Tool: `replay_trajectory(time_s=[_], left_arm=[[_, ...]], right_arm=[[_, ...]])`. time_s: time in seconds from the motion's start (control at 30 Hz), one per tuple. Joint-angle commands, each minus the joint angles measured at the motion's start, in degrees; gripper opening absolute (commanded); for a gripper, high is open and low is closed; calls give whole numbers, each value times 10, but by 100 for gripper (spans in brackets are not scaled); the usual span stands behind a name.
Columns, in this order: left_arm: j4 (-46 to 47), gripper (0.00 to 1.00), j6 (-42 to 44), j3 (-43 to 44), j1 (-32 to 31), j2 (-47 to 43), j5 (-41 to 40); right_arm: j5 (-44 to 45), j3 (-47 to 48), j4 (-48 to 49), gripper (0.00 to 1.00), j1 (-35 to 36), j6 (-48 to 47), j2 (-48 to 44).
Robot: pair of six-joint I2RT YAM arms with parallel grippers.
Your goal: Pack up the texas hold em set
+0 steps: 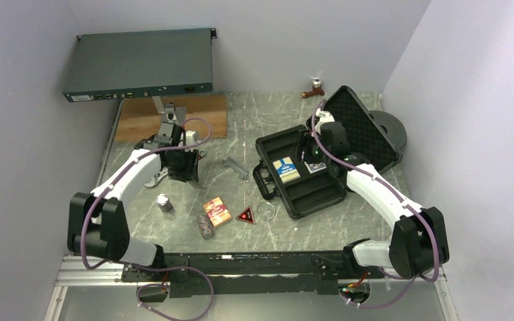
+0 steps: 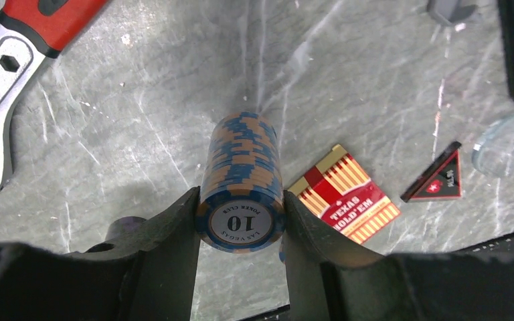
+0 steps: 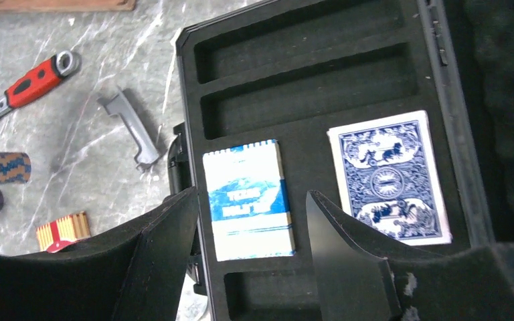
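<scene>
L claw (image 2: pixel 241 224) pinched a chip stack (image 2: pixel 241 167) by its sides, "10" end facing the wrist cam. Just right of that claw lay the red box (image 2: pixel 345 200), further right the triangle (image 2: pixel 442 180) & disc (image 2: pixel 508 144); wrench (image 2: pixel 13 60) up to its left. R claw (image 3: pixel 251 221) stood spread, gripping nothing, over the open case (image 3: pixel 308 80); blue-yellow box (image 3: pixel 247 197) lay under it, blue box (image 3: pixel 388 174) to its right

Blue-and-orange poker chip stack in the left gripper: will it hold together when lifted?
The blue-and-orange poker chip stack looks like separate discs, so it may shear or spill. The left gripper pinches only its curved sides near the "10" end, so chips farther out could stay behind. On its side it would probably roll.
</scene>
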Motion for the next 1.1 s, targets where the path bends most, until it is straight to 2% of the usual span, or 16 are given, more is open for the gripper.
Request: replay_trajectory(time_s=[0.0, 0.27, 0.37, 0.53, 0.6, 0.87, 1.07], left_arm=[[20, 0, 7, -17, 1, -65, 46], [27, 0, 2, -40, -6, -124, 34], [26, 0, 2, -42, -17, -139, 3], [28, 0, 0, -45, -28, -168, -24], [31, 0, 0, -47, -30, -180, -32], [55, 0, 1, -59, -35, -234, -21], [91, 0, 4, -73, -38, -281, 38]], right_arm=[[-70, 16, 37, 63, 8, -18, 10], [-82, 34, 54, 65, 70, -62, 4], [-88, 38, 72, 75, 97, -86, -4], [-61, 35, 118, 83, 149, -123, -17], [-61, 30, 148, 98, 166, -136, -18], [-94, -14, 245, 100, 239, -230, -27], [-143, -33, 265, 100, 283, -294, -20]])
